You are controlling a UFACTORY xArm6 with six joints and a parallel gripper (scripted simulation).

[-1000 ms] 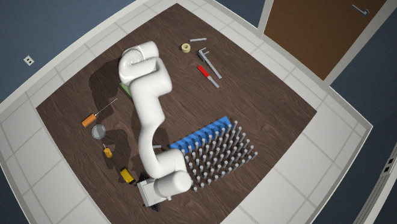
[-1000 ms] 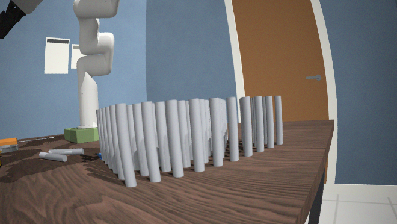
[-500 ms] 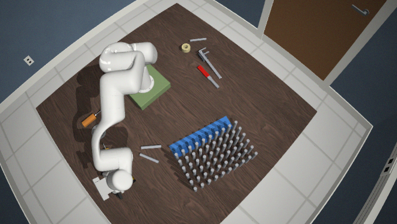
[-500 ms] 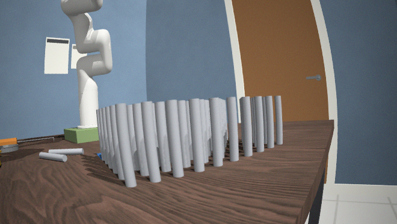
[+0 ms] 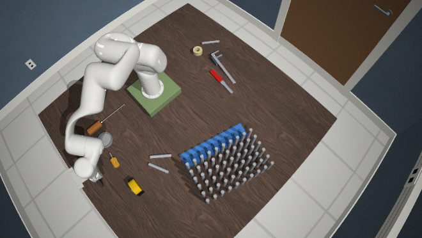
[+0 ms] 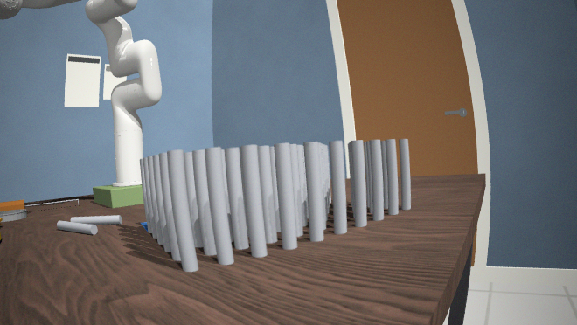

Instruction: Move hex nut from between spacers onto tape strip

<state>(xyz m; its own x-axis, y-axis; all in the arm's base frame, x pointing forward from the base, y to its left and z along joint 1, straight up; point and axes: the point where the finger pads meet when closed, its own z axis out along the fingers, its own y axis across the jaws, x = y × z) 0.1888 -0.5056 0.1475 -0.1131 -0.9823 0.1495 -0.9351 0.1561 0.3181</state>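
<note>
The hook pick (image 5: 94, 128) with its orange-brown handle lies at the left of the table, its thin shaft pointing toward the green base; its handle end also shows in the exterior view (image 6: 10, 205). The blue strip of tape (image 5: 212, 144) (image 6: 144, 224) lies along the far side of the block of upright grey spacers (image 5: 224, 166) (image 6: 262, 197). The hex nut is hidden among the spacers in both views. My gripper (image 5: 99, 182) is open and empty. It hangs over the table's near-left corner, well below the pick in the top view and far from the spacers.
Near the gripper are a grey round dish (image 5: 105, 139), a small orange screwdriver (image 5: 114, 160) and a yellow tape measure (image 5: 135, 186). Two loose grey cylinders (image 5: 160, 156) (image 5: 158, 167) lie left of the spacers. A tape roll (image 5: 197, 50), caliper (image 5: 222, 65) and red cutter (image 5: 220, 80) lie far back.
</note>
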